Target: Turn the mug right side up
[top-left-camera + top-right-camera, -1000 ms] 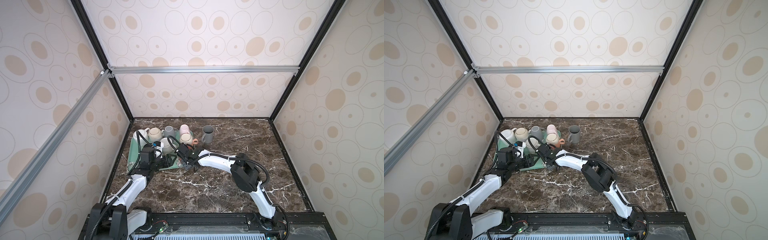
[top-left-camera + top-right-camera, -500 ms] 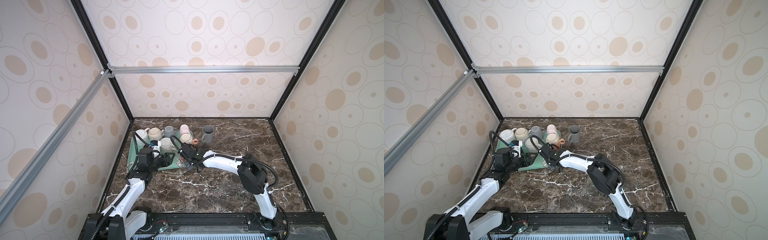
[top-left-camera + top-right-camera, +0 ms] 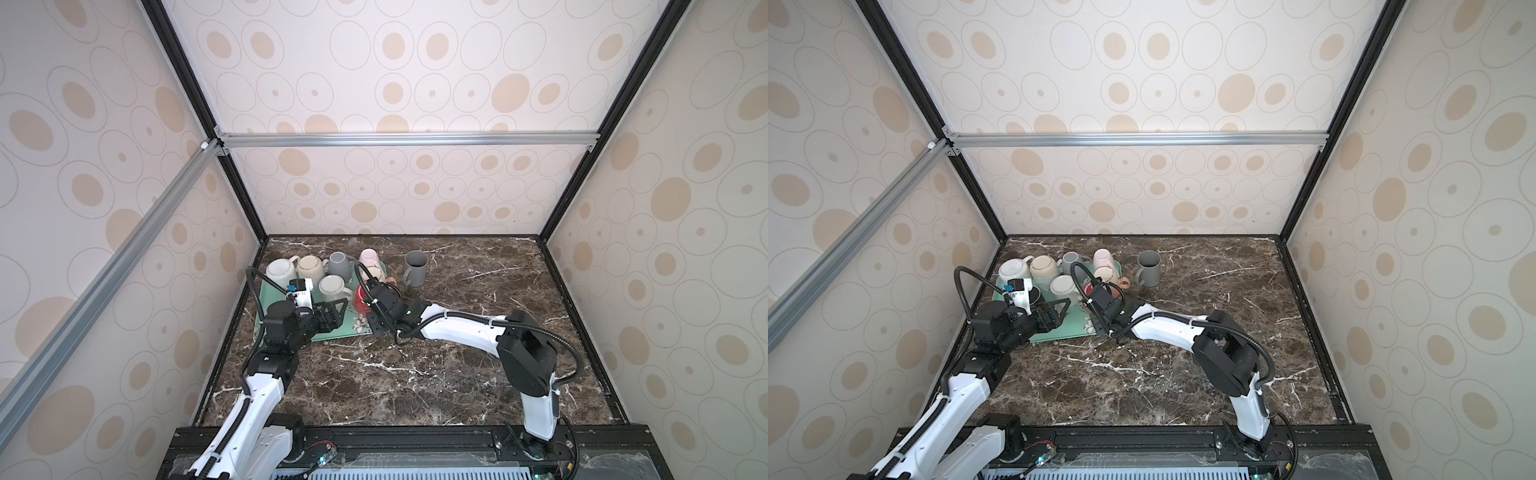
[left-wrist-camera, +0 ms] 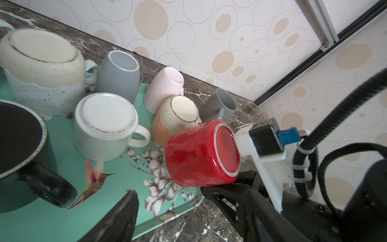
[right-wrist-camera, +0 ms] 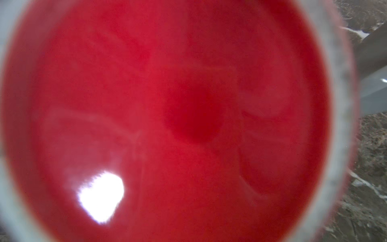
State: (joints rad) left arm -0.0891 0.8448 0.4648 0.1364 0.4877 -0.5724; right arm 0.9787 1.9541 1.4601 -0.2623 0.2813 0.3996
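Cream oval-patterned panels (image 3: 415,195) are enclosing a dark marble tabletop (image 3: 415,374). The right gripper (image 3: 369,305) is clenching a glossy red ceramic mug (image 4: 201,155), tilted over the edge of a teal floral tray (image 4: 52,222); the left gripper (image 3: 334,313) is gaping empty. The mug's base is filling the right wrist view.

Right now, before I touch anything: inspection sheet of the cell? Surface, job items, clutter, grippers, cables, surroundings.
Surface: dark marble table; green tray at its left rear.
Job's things: red mug tilted over the tray's corner, not yet upright.
Clutter: six upside-down mugs on the tray; dark mug upright on it; grey mug upright on the table.
Grippers: right gripper shut on the red mug, grip spot hidden; left gripper open, empty.
Cables: black hose arcs over the tray's mugs; contact cannot be told.
Surroundings: patterned wall panels, aluminium frame bar.
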